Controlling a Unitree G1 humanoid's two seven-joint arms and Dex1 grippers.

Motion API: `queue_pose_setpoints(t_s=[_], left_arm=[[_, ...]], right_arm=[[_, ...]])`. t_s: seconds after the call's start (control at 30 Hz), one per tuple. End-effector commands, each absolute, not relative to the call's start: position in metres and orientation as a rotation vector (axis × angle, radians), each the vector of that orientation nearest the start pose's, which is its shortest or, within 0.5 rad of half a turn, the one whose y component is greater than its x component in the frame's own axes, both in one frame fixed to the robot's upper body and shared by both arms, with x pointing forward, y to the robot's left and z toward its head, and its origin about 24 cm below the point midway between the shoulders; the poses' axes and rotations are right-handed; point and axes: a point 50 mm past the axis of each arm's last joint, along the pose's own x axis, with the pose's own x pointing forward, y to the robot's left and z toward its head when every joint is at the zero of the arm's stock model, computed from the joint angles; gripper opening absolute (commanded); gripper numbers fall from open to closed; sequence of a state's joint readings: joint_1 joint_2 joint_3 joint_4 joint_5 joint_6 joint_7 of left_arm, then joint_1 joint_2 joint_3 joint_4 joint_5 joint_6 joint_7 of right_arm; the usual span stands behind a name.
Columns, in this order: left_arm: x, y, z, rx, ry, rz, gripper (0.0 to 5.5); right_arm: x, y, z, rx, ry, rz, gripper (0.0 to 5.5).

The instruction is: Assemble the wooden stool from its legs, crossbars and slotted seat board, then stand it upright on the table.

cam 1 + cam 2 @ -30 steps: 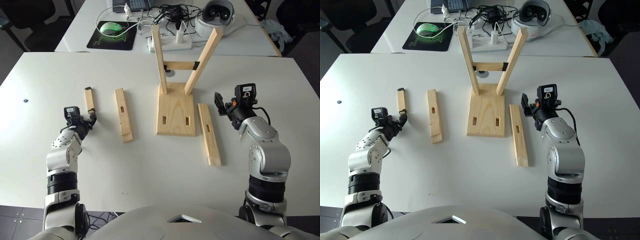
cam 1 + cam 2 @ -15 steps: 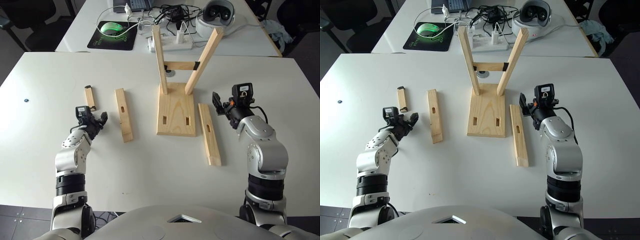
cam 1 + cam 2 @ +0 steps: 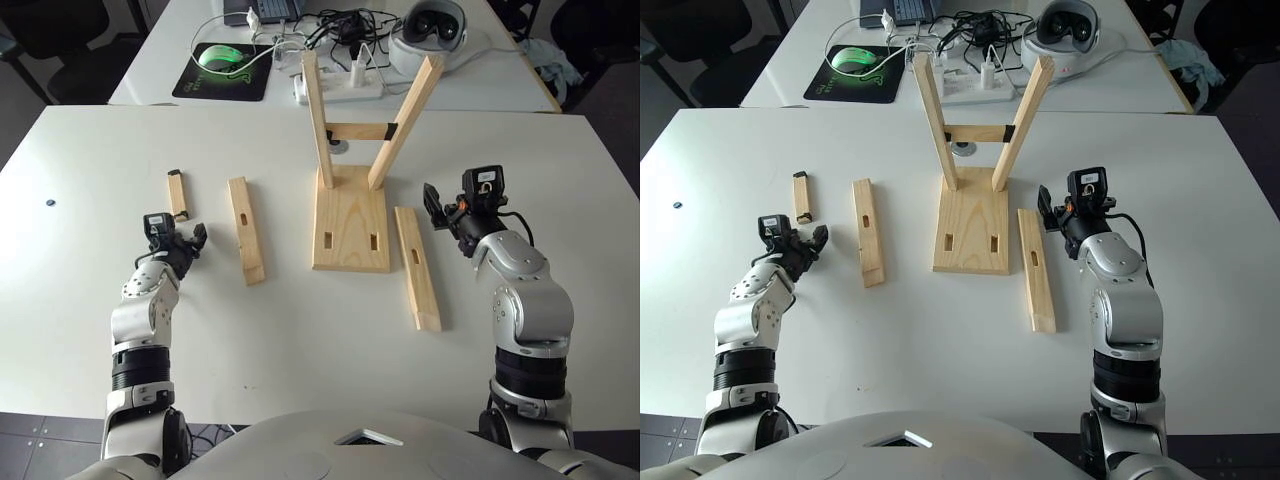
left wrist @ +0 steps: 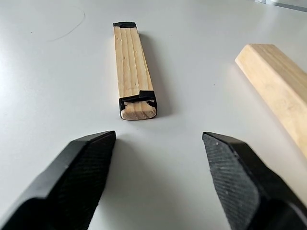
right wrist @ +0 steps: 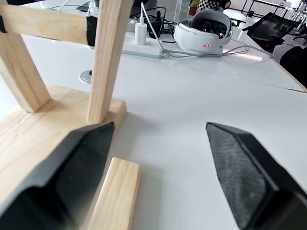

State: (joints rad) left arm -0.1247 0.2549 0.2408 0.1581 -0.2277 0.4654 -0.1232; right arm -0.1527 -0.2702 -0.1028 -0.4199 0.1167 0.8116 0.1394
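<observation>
"What's behind this white table (image 3: 300, 330)?"
"A 2nd white table (image 3: 490, 85), holding a black mouse pad (image 3: 245, 88), a power strip (image 3: 350, 92), tangled cables (image 3: 345, 25) and a white headset (image 3: 432, 30)."
"And around them?"
"Black chairs (image 3: 50, 30) on a dark floor (image 3: 612, 110)."

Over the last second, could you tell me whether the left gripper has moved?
Yes. The left gripper swung to the robot's right, from the near end of the short crossbar toward the slotted leg beside it, then eased partway back.
</observation>
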Motion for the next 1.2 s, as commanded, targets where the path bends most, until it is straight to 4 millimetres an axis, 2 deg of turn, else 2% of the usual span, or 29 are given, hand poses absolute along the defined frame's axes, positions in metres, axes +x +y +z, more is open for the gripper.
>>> queue_pose_setpoints(t_s=[0.03, 0.33, 0.6, 0.87, 1.2], left_arm=[[0.248, 0.251, -0.016, -0.103, 0.596, 0.146, 3.4], [0.259, 0.265, -0.017, -0.07, 0.584, 0.18, 3.4], [0.28, 0.269, -0.018, -0.069, 0.572, 0.152, 3.4], [0.285, 0.269, -0.025, -0.084, 0.583, 0.124, 3.4], [0.283, 0.268, -0.03, -0.092, 0.595, 0.087, 2.03]], right_arm=[[0.262, -0.192, 0.11, -0.134, 0.238, 0.08, 3.56], [0.264, -0.192, 0.111, -0.141, 0.238, 0.089, 3.56], [0.266, -0.189, 0.112, -0.143, 0.237, 0.103, 3.56], [0.268, -0.188, 0.115, -0.145, 0.229, 0.103, 3.56], [0.272, -0.186, 0.119, -0.141, 0.215, 0.105, 3.58]])
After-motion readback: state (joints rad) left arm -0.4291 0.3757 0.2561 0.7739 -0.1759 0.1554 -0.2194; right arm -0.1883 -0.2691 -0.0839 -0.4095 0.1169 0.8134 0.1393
